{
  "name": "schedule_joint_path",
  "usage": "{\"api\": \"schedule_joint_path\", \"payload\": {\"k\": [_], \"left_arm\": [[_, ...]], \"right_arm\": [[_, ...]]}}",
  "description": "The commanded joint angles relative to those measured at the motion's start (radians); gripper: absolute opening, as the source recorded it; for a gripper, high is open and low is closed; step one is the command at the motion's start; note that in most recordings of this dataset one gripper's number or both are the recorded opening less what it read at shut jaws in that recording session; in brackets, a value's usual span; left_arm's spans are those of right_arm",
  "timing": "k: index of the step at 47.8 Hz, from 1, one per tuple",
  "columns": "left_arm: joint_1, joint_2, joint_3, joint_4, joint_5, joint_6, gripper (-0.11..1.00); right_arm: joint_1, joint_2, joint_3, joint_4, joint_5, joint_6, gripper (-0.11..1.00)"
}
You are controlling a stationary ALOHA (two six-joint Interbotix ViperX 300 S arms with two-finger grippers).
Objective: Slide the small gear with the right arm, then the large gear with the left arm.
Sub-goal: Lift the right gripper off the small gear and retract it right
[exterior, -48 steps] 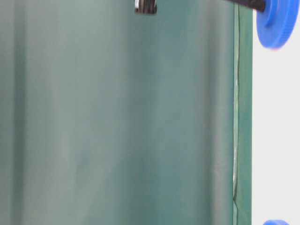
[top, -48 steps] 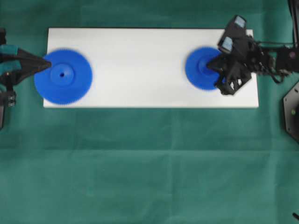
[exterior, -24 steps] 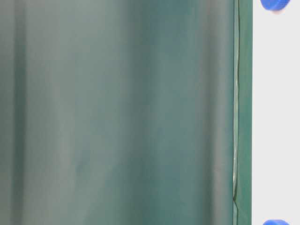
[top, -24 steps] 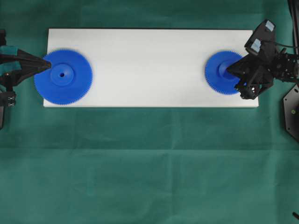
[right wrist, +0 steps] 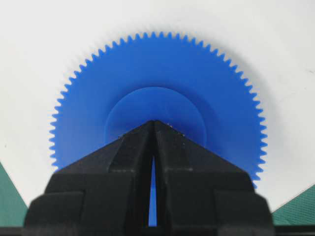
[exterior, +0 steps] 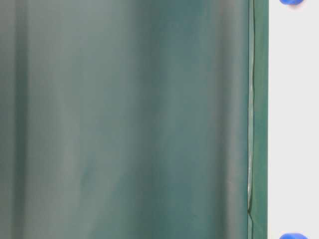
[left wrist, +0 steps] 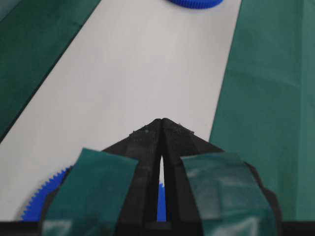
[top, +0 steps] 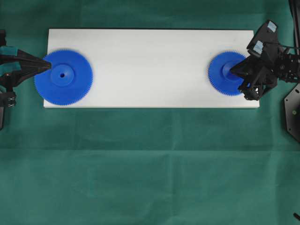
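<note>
- Resting on a white board, the small gear sits right in front of the right arm's gripper, whose tip lies over the hub.
- Right wrist view: the fingers are pressed together to a point, holding nothing, and the tip overlaps the raised hub with the toothed rim fanning out beyond it.
- From overhead, the large gear lies just ahead of the left arm's gripper, tip near its hub.
- Left wrist view: teal-taped fingers are clenched on nothing; blue teeth peek out beneath them, and the small gear's edge shows far ahead along the board.
- Table-level view catches slivers of blue and against a green cloth.
</note>
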Motion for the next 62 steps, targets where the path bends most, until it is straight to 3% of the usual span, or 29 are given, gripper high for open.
{"api": "schedule_joint_path", "payload": {"k": [1, 12, 23, 41, 62], "left_arm": [[-0.002, 0.005, -0.011, -0.002, -0.008, 0.002, 0.00], [-0.002, 0.003, -0.009, -0.002, -0.008, 0.002, 0.00], [0.000, 0.005, -0.009, -0.002, -0.008, 0.002, 0.00], [0.000, 0.008, -0.018, 0.000, -0.002, 0.002, 0.00], [0.006, 0.101, -0.040, 0.000, 0.135, 0.003, 0.00]], "right_arm": [[-0.003, -0.052, -0.031, -0.028, -0.002, -0.003, 0.50], [0.000, -0.158, -0.048, -0.083, -0.018, -0.005, 0.50], [0.000, -0.279, -0.020, -0.115, -0.121, -0.009, 0.50], [-0.002, -0.354, 0.032, -0.118, -0.140, -0.008, 0.50], [0.000, -0.356, 0.032, -0.118, -0.141, -0.003, 0.50]]}}
